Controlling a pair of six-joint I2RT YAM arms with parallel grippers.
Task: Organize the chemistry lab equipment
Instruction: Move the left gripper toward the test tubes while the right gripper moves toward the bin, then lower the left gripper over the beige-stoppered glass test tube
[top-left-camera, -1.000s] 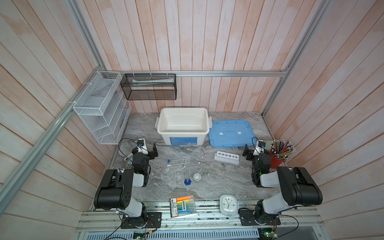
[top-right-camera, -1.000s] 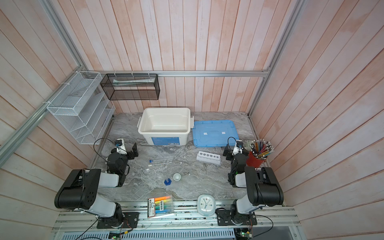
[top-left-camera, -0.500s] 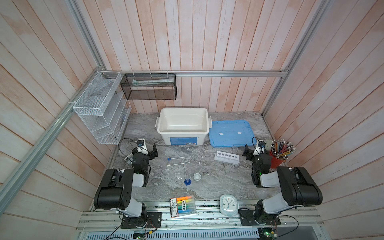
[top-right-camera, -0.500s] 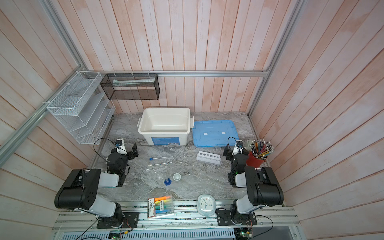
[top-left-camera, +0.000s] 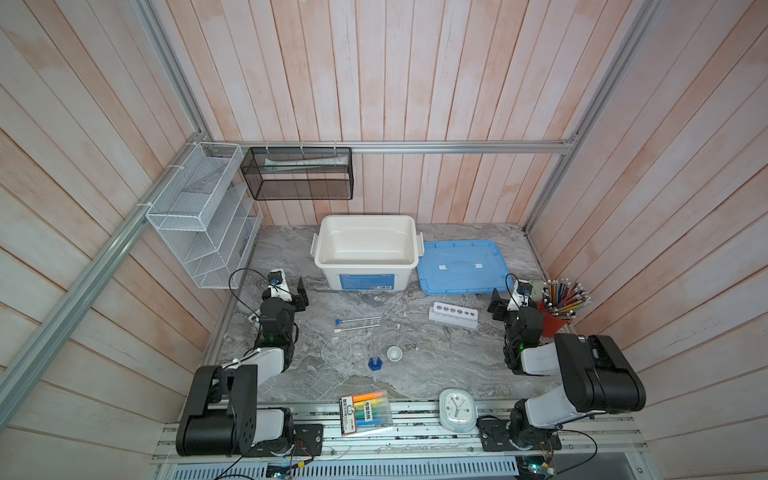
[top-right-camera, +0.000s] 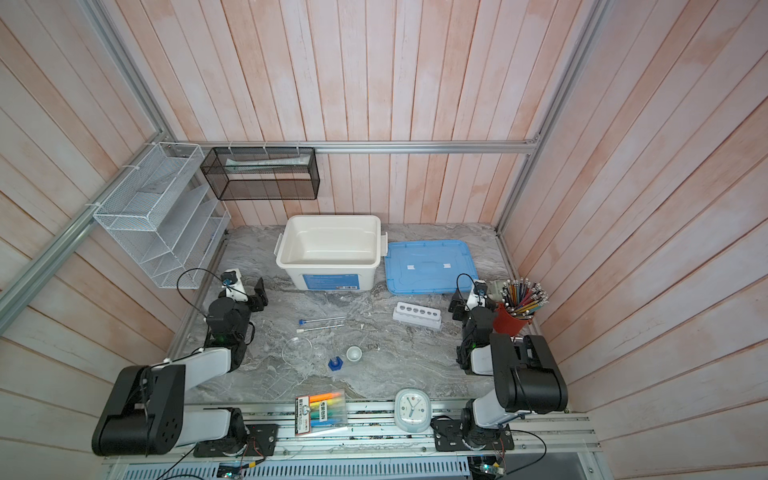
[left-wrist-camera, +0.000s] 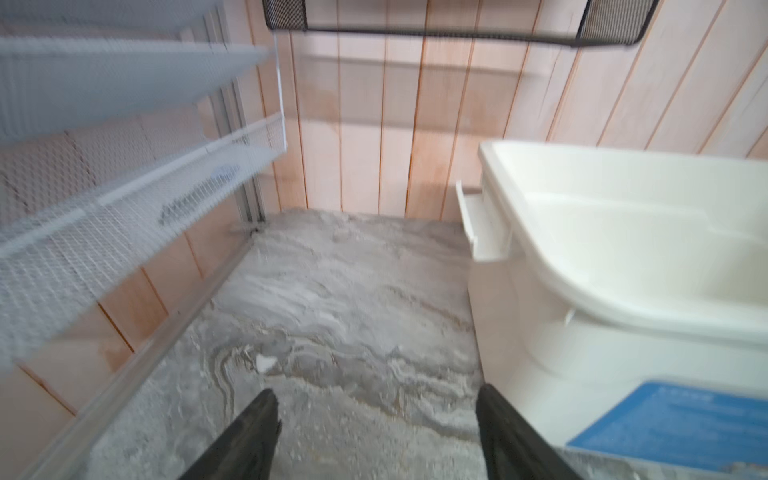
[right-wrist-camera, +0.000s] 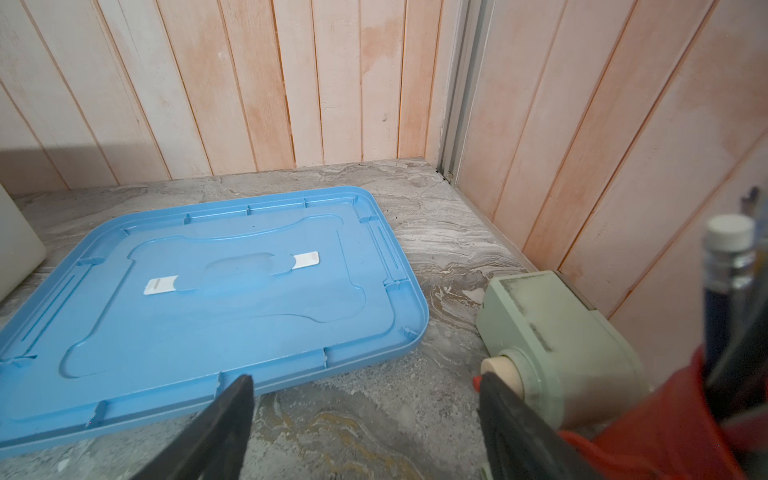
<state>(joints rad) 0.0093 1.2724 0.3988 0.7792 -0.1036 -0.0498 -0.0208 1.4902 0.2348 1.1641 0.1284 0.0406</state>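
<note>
Space shows between the left fingers (left-wrist-camera: 249, 432), which stand wide and hold nothing, well above bare grey marbled tabletop (left-wrist-camera: 332, 291) beside the white plastic tub (left-wrist-camera: 540, 332). The right fingers (right-wrist-camera: 224, 415) are just as wide and empty. They face the flat blue plastic lid (right-wrist-camera: 208, 311), with the red cup of pencils (right-wrist-camera: 665, 436) close alongside.

All the lab ware lies mid-tabletop between the arms, with the rack close to the right fingers.
- **Tubes:** The thin clear tube with the blue cap (top-left-camera: 359, 319) and the thin clear tube with the white cap (top-left-camera: 357, 328) lie side by side. We judge them light, slick, brittle and ready to roll, so we would pinch each across its shaft near the middle.
- **Dish and beaker:** The clear round dish (top-left-camera: 336, 350) and the small clear beaker (top-left-camera: 357, 351) look thin-walled. We would take each gently over the rim.
- **Cylinder:** The blue-based clear cylinder (top-left-camera: 375, 362) stands upright and may tip. We would hold its column just above the base.
- **Bowl:** The tiny white bowl (top-left-camera: 394, 354) wants a rim pinch.
- **Rack:** The white six-hole rack (top-left-camera: 454, 314) looks stiff and light, and we would span its narrow width.

Only the top views show any of this ware; neither wrist view catches a piece. The wrist views alone show the gap between the fingers clearly. The right wrist view also shows plainly a pale green boxy device (right-wrist-camera: 552, 328) by the cup. The left wrist view is blurred.
</note>
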